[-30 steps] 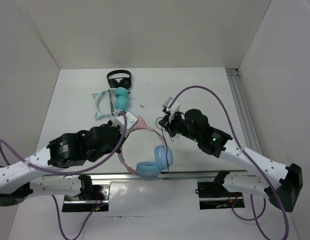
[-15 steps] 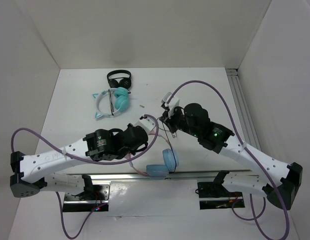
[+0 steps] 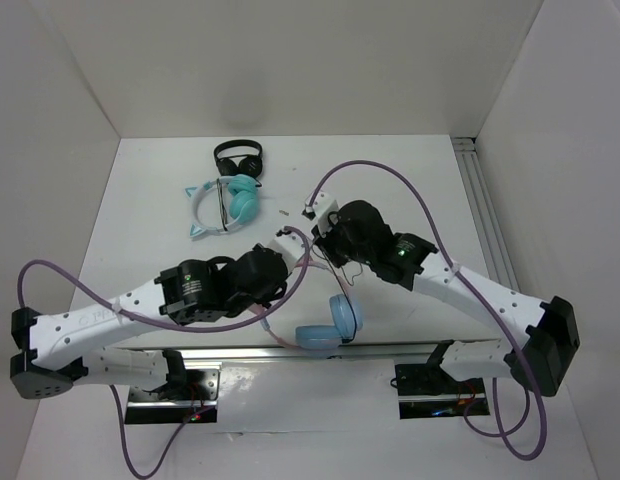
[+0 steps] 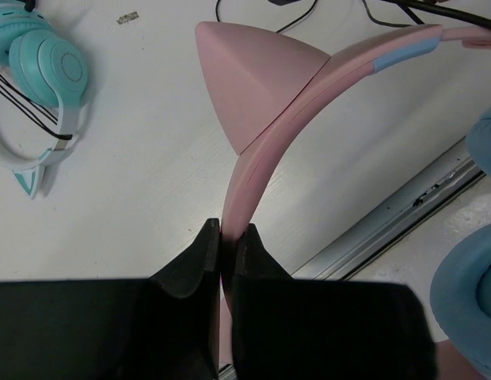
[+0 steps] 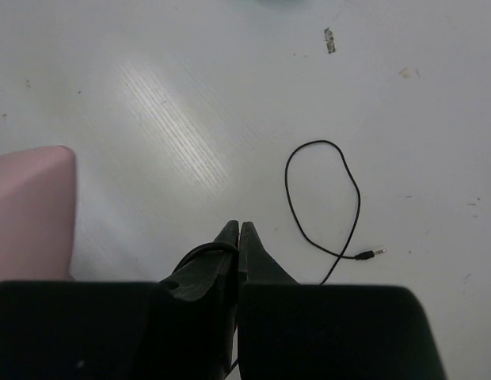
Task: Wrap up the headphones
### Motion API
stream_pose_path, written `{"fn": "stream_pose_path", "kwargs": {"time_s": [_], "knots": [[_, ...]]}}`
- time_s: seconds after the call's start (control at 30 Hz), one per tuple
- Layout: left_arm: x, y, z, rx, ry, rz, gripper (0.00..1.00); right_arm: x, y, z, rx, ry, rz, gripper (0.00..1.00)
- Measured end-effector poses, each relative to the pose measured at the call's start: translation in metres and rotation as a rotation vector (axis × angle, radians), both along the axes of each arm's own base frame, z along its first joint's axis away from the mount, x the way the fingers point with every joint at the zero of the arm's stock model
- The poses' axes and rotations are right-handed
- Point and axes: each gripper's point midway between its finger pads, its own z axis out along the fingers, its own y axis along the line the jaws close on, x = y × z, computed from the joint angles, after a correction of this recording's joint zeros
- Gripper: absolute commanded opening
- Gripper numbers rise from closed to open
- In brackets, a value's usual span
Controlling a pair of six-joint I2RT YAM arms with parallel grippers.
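The headphones have a pink headband with a pink cat ear [image 4: 253,79] and light blue cups [image 3: 345,315], which hang near the table's front edge. My left gripper [image 4: 228,236] is shut on the pink headband just below the cat ear; in the top view it [image 3: 293,252] sits at mid table. My right gripper [image 5: 238,229] is shut on the thin black cable, which runs over its left finger. A free loop of cable [image 5: 352,186] ends in a plug [image 5: 371,254] hanging above the table. In the top view the right gripper [image 3: 325,232] is just right of the left one.
A white-band teal-cup cat-ear pair [image 3: 225,200] and a small black pair [image 3: 238,157] lie at the back left. A small scrap [image 3: 283,212] lies near them. A metal rail [image 3: 390,348] runs along the front edge. White walls enclose the table.
My left arm has swung right with the headband, so the blue cups have moved right. My right gripper has moved down with the cable.
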Motion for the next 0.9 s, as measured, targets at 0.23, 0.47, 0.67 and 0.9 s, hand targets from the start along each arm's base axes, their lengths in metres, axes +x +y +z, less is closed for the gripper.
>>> {"fn": "stream_pose_path", "kwargs": {"time_s": [0.23,0.47,0.67,0.9], "knots": [[-0.004,0.012,0.014,-0.05,-0.032,-0.02,0.0,0.005,0.0,-0.008,0.002,0.043,0.012,0.0],[-0.005,0.024,0.028,-0.129,-0.079,0.0,0.0,-0.005,0.012,-0.009,0.075,0.127,0.146,0.0],[-0.009,0.039,0.058,-0.28,-0.142,0.017,0.0,-0.015,0.03,0.004,0.196,0.145,0.295,0.3],[-0.014,0.029,0.092,-0.481,-0.163,0.02,0.0,-0.018,0.037,-0.038,0.333,0.227,0.339,0.35]]}}
